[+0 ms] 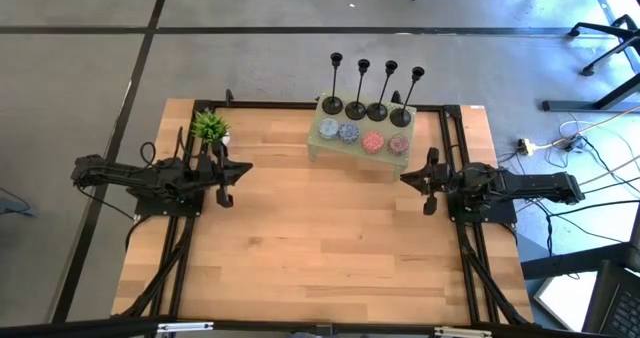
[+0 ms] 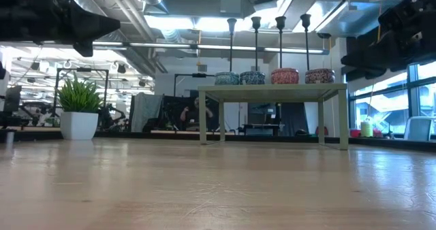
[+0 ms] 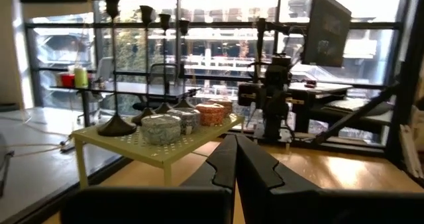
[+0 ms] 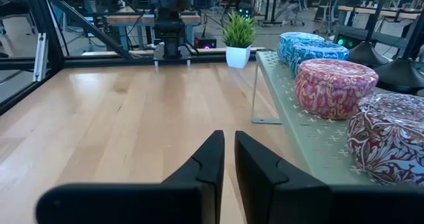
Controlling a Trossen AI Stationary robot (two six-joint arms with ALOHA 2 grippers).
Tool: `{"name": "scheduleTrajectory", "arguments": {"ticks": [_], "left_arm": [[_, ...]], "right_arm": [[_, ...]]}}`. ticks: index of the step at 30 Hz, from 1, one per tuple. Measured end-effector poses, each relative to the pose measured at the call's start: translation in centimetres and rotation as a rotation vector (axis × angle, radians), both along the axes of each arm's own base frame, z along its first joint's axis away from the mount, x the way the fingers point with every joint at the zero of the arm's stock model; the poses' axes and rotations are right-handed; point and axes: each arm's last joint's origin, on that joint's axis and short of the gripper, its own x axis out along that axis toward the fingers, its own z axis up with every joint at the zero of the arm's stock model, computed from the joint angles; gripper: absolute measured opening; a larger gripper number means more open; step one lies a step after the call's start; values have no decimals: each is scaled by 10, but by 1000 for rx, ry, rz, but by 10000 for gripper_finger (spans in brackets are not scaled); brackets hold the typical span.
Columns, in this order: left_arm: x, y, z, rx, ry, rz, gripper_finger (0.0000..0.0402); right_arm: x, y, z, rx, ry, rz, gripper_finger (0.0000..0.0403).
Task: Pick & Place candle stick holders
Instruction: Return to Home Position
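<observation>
Your four candle stick holders [image 1: 365, 86] stood on the green shelf [image 1: 325, 148] at the bench's [image 1: 320, 238] far edge. Both hands, left hand [image 1: 233, 181] and right hand [image 1: 418, 181], hung pressed together, well apart from them. Likely light, rigid, top-heavy; grip a stem low.

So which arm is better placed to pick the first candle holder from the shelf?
Probably the right. Its hand rests beside the shelf, near the end holder. The left hand waits farther off, by the plant. Both hands are shut and empty.
</observation>
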Motion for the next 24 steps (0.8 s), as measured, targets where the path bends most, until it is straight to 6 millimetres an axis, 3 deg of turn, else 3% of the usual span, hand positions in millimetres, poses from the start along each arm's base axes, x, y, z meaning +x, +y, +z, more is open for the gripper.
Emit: {"name": "scheduleTrajectory", "arguments": {"ticks": [7,24], "left_arm": [[-1,2,0,-16,0,87,2],[-1,2,0,-5,3,89,2]], "right_arm": [[0,0,0,-1,0,1,40],[0,0,0,-11,4,5,40]]}}
